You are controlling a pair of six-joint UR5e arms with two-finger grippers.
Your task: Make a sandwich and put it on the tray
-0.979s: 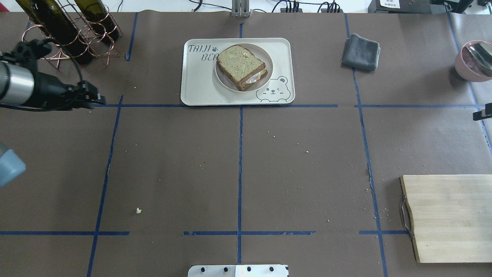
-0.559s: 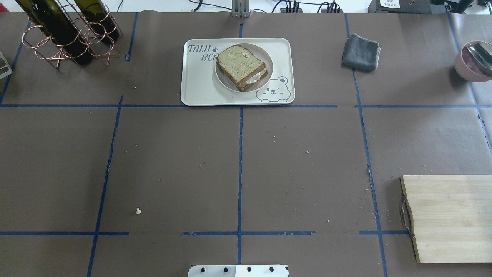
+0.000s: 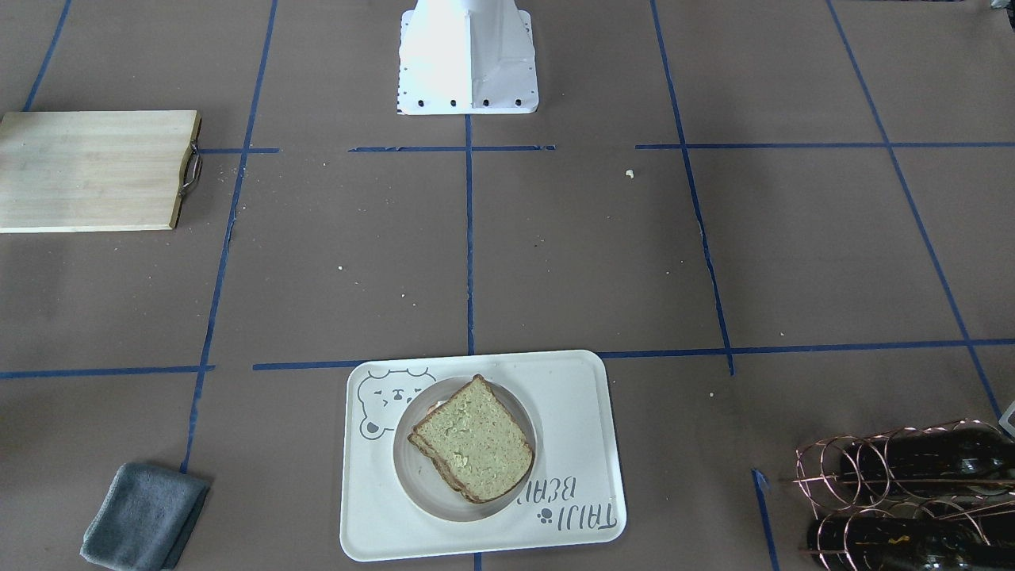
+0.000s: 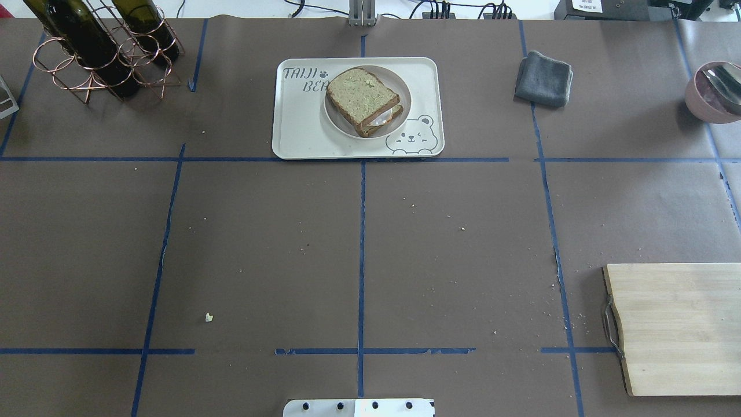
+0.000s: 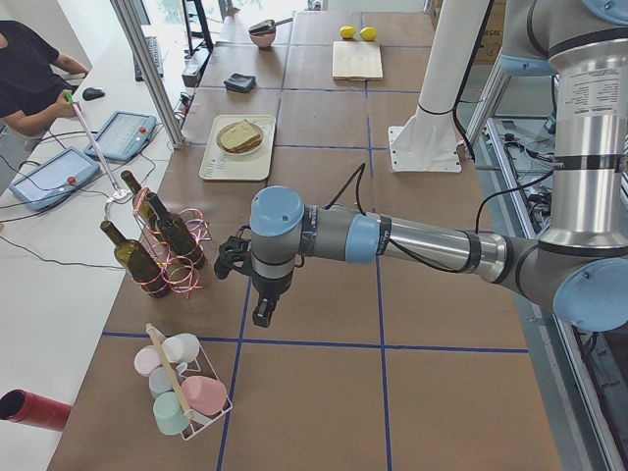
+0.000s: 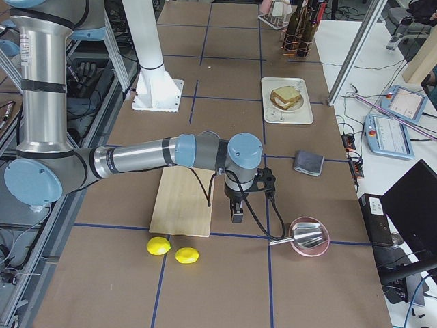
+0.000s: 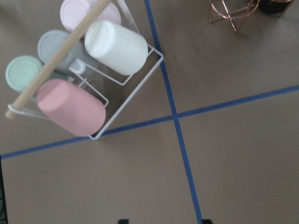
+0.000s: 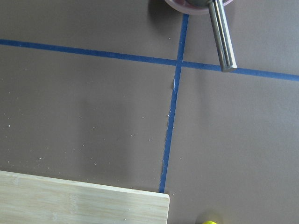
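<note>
Brown-papered tabletop (image 4: 260, 243), blue tape lines. Nearest me, both arms reach out low and level toward its ends, left pincer (image 5: 262, 312) and right pincer (image 6: 237, 214) pointing down; spread or pressed together, I cannot tell. Farther out, the sandwich (image 4: 363, 99) sits on its plate (image 4: 347, 128), on the tray (image 4: 301, 127).

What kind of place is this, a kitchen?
Probably a robot lab, not a kitchen: a big robot arm reaches over a table gridded with blue tape, control tablets sit alongside, and the sandwich rests on a tray.
</note>
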